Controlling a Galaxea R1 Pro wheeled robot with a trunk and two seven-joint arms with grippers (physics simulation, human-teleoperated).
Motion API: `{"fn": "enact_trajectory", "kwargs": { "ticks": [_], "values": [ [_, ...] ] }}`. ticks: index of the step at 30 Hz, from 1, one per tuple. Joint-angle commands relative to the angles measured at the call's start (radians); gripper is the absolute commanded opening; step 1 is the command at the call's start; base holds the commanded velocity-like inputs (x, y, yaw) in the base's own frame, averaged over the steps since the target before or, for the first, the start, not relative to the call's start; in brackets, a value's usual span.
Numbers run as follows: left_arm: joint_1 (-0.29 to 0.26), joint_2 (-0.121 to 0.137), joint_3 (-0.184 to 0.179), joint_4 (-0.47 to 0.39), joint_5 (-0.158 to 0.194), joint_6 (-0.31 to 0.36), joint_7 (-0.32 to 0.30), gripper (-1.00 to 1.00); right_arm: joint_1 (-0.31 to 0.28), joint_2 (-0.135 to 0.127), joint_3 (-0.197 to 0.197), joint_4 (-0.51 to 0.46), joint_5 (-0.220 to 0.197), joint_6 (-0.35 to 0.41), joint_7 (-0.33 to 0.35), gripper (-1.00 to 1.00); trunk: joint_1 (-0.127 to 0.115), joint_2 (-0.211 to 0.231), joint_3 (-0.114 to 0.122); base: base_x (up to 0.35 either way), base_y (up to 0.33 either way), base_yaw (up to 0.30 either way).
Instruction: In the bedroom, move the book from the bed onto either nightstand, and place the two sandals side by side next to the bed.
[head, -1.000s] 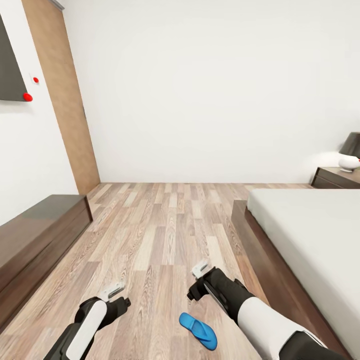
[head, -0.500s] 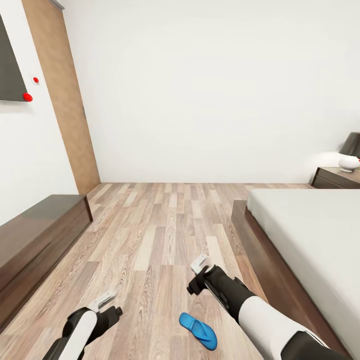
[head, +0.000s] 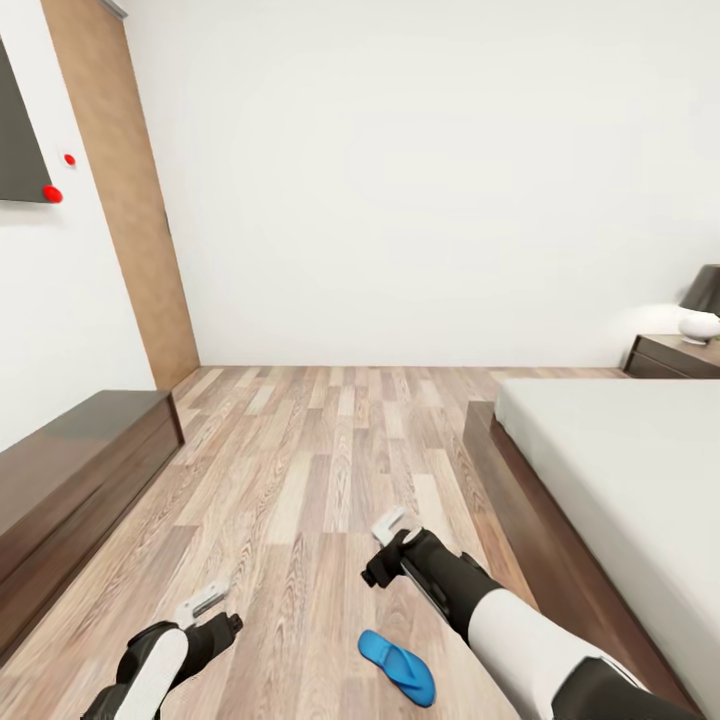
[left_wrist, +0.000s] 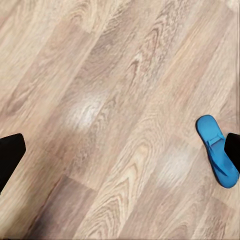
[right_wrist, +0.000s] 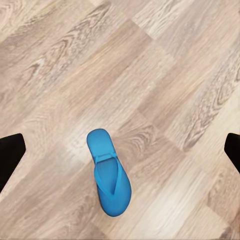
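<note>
One blue sandal (head: 397, 668) is lying flat on the wooden floor (head: 320, 470) beside the bed (head: 620, 480), below the right gripper (head: 385, 548); its fingers are being held wide apart and empty, seemingly for a descent; the left gripper (head: 205, 606) is likewise open, holding nothing.

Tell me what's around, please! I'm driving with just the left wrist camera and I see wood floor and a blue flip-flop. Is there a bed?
Observer: Yes, the bed stands on the robot's right, its white mattress bare in the part shown.
Operator: Is a hand near the flip-flop?
Observer: The right gripper hangs above the floor, just beyond the sandal, jaws wide apart.
Operator: Where could a book go?
Observer: A nightstand sits past the bed by the far wall, with a lamp on top.
</note>
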Motion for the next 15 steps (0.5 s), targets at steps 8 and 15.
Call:
{"fn": "enact_trajectory", "kwargs": {
  "ticks": [8,15],
  "values": [
    [-0.046,0.014,-0.047,0.044,0.011,-0.037,-0.035,1.0,-0.008,0.012,0.005,0.006,-0.036,0.019,0.008,1.0,0.0,0.0,-0.001,0.27,0.0,0.0],
    [-0.072,0.015,-0.066,0.176,0.011,-0.04,-0.038,1.0,-0.009,0.013,0.009,0.007,-0.06,0.014,-0.003,1.0,0.0,0.0,-0.001,0.305,0.0,0.0]
  ]
}}
